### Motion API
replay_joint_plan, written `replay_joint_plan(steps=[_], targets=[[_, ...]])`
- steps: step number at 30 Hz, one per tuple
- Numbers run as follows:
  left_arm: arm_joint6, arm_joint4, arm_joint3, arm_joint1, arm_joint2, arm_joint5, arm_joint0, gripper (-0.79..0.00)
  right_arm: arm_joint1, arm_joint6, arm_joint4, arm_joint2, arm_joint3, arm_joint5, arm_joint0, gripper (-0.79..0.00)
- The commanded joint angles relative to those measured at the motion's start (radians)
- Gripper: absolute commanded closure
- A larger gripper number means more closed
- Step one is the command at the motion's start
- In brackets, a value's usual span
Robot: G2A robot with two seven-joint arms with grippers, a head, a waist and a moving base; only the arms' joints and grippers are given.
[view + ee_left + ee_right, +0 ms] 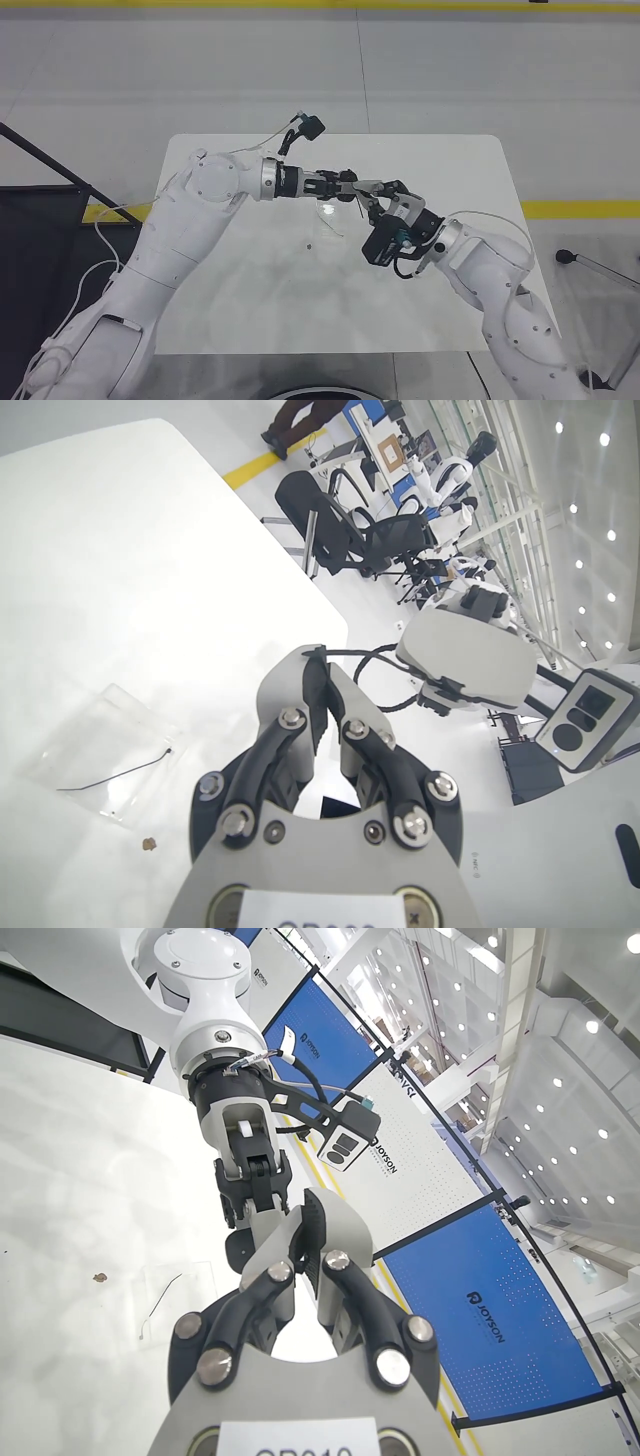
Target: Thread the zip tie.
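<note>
White table (450, 300), zip tie (115, 774) in/on clear bag (75, 750); my left gripper (320, 660), right gripper (307, 1220) both closed, tips close: probably threading, next needs fine alignment.

The white table (250, 300) bears a clear plastic bag (100, 745) near its middle, with a black zip tie (120, 772). A small brown crumb (148, 843) lies at the bag's 7 o'clock.

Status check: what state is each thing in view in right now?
Left end effector: shut, above the table.
Right end effector: shut, close beside the left one.
Clear sheet: flat on the table.
Zip tie: loose, unthreaded, lying on that sheet.
</note>
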Motion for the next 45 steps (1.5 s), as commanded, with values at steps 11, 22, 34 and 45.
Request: replay_joint_plan(steps=[11,22,34,45], targets=[[0.144,0.216,-0.107,0.016,-0.022,-0.005,0.049,0.0,0.004,0.023,-0.002,-0.003,0.0,-0.014,0.005,0.0],[0.279,0.513,-0.269,0.032,-0.025,0.063,0.123,0.0,0.007,0.087,-0.025,-0.006,-0.018,-0.018,0.007,0.0],[0.3,0.558,-0.326,0.039,-0.041,0.057,0.159,0.0,0.008,0.12,-0.026,-0.014,-0.03,-0.017,0.009,0.0],[0.303,0.572,-0.354,0.044,-0.049,0.049,0.179,0.0,0.008,0.154,-0.021,-0.021,-0.036,-0.007,0.01,0.0]])
